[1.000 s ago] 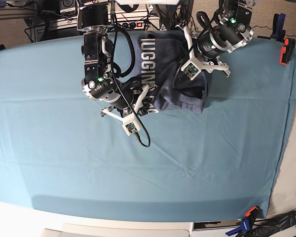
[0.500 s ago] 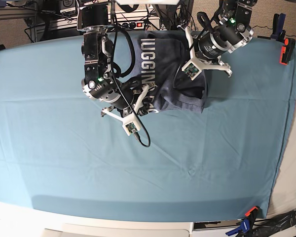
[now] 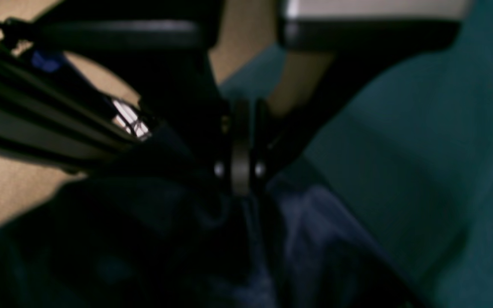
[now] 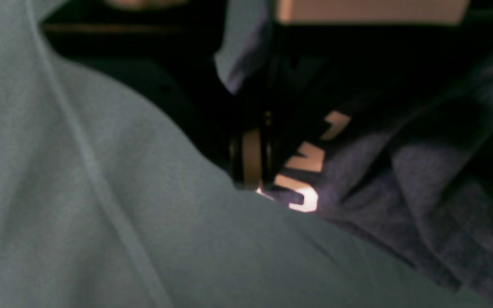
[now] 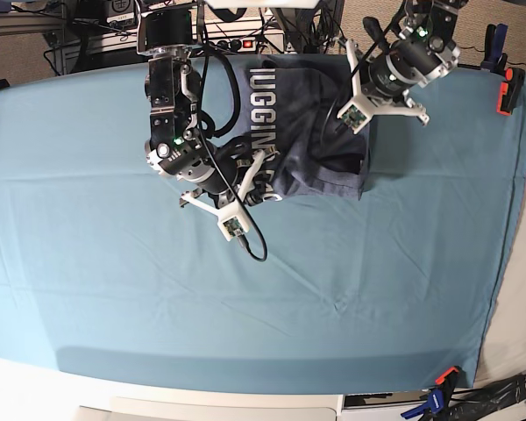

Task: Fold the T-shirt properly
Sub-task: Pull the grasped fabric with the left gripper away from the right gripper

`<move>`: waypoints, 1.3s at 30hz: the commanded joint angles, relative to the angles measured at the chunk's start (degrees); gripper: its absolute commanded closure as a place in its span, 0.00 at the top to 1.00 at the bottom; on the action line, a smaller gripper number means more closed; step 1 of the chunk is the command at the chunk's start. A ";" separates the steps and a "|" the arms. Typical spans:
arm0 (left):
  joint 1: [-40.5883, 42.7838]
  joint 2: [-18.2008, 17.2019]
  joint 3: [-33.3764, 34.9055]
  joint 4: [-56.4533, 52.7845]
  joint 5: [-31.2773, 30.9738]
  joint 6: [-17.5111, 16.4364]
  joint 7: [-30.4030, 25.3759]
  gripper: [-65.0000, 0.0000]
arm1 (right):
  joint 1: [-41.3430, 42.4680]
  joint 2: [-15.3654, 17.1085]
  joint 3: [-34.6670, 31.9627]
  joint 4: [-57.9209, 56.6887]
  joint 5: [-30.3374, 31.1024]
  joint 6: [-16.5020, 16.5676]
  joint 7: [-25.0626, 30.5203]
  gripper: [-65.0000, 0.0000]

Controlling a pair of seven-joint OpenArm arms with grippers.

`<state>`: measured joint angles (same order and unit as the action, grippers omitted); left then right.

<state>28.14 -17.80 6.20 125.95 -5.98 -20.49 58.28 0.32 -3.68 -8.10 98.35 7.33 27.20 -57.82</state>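
T-shirt point(image 5: 311, 132) bunched at the far edge of the teal-covered worktop point(image 5: 114, 289), lettering up. Left gripper point(image 3: 241, 182) shut in the air above the shirt's far side; right gripper point(image 4: 250, 182) closed too — pinching the hem by the white letters.

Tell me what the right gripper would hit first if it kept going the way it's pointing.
The right gripper, shut, already sits at the T-shirt by its white lettering. Pushing on would likely meet that fabric first, then the table cloth; depth is unclear.

Matt heathered cotton T-shirt point(image 5: 320, 132) (white print), smooth matt teal table cloth point(image 5: 351, 298)
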 commanded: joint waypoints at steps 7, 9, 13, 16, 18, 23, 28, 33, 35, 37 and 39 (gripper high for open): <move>1.70 -0.46 -0.11 2.86 -0.20 0.15 1.92 0.00 | 1.09 -0.11 -0.04 0.96 0.33 0.17 1.22 0.00; 1.70 -1.14 -0.11 2.86 -0.20 0.17 2.29 0.00 | 1.09 -0.11 -0.04 0.96 0.33 0.17 1.22 0.00; 1.73 -4.52 -0.66 2.86 0.04 0.92 3.50 0.00 | 1.09 -0.09 -0.04 0.96 0.33 0.17 1.09 0.00; 1.73 -6.84 -2.54 2.86 -0.04 2.64 3.45 0.00 | 1.09 -0.09 -0.04 0.96 0.33 0.17 1.03 0.00; 1.75 -7.50 -4.22 2.86 -0.26 2.73 3.45 0.00 | 1.09 -0.09 -0.04 0.96 0.33 0.17 1.05 0.00; 3.32 -7.78 -8.52 2.86 -3.54 2.69 3.43 0.00 | 1.09 -0.11 -0.04 0.96 0.33 0.17 1.05 0.00; 5.60 -7.78 -9.81 2.89 -5.22 2.67 3.45 0.00 | 1.09 -0.11 -0.04 0.96 0.33 0.17 1.07 0.00; 7.37 -7.78 -9.81 2.91 -5.25 2.64 3.45 0.00 | 1.09 -0.11 -0.04 0.96 0.33 0.17 1.14 0.00; 7.80 -7.78 -9.81 2.91 -6.38 2.51 3.45 0.00 | 1.09 -0.11 -0.04 0.96 0.33 0.17 1.27 0.00; 8.24 -7.74 -9.81 2.91 -9.11 2.51 3.48 0.00 | 1.14 -0.09 -0.04 0.96 0.33 0.17 1.46 0.00; 8.55 -7.74 -9.81 2.91 -11.72 2.49 3.43 0.02 | 1.46 -0.09 -0.04 0.96 0.33 0.20 1.81 0.00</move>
<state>36.38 -25.10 -3.25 127.66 -17.56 -18.00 62.13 0.47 -3.66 -8.10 98.35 7.33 27.22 -57.56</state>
